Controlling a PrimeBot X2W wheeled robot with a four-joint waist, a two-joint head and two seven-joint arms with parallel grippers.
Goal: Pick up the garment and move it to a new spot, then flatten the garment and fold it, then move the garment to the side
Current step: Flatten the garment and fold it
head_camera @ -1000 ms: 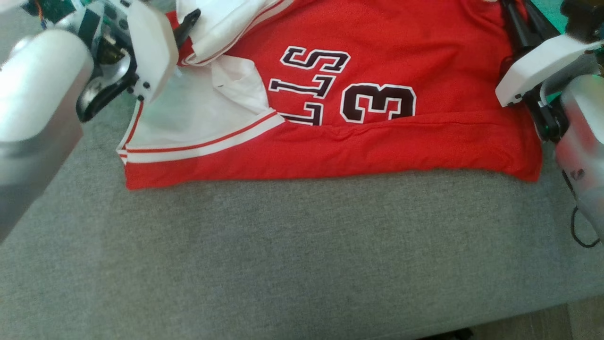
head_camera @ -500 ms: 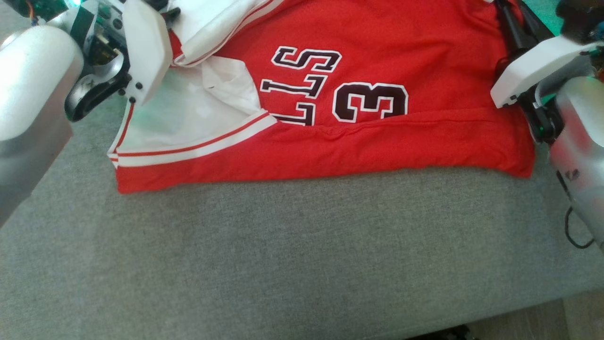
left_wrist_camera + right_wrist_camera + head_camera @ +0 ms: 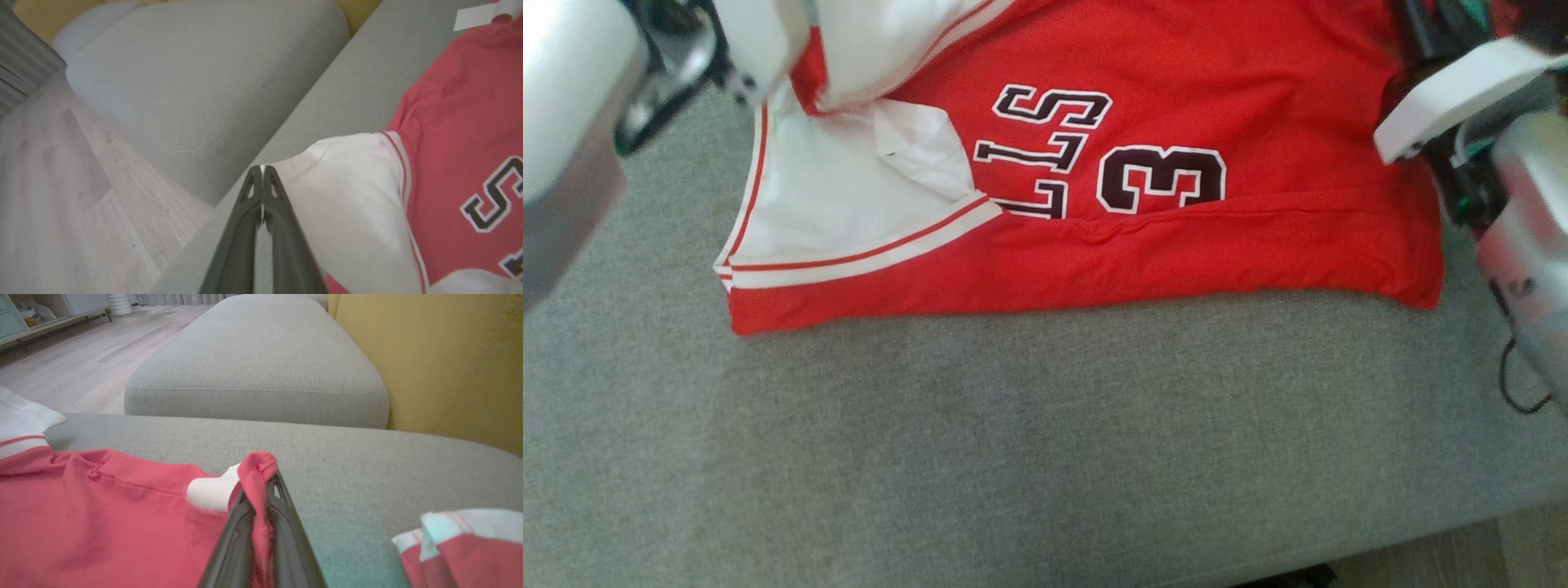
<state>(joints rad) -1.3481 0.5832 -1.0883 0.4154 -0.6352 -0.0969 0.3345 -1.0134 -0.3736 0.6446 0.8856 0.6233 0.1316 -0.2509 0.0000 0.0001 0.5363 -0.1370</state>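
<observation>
Red jersey (image 3: 1160,245) lies across the back half of the sofa cushion (image 3: 1045,457), well off its front edge. Left pincer (image 3: 261,168) pinches the white sleeve (image 3: 347,196), right pincer (image 3: 263,486) grips a red hem corner. It looks light, limp and slick, so hold the seams; the middle will likely sag.

Grey cushion (image 3: 1045,425); red-white jersey (image 3: 1176,253) spread on it.

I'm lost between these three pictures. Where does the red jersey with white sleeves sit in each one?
Head view: the red jersey with white sleeves spreads across the upper half.
Left wrist view: right side, a white sleeve pinched in the left gripper.
Right wrist view: lower left, a red fold clamped in the right gripper.
Shared landmark: the grey fabric cushion beneath it.
</observation>
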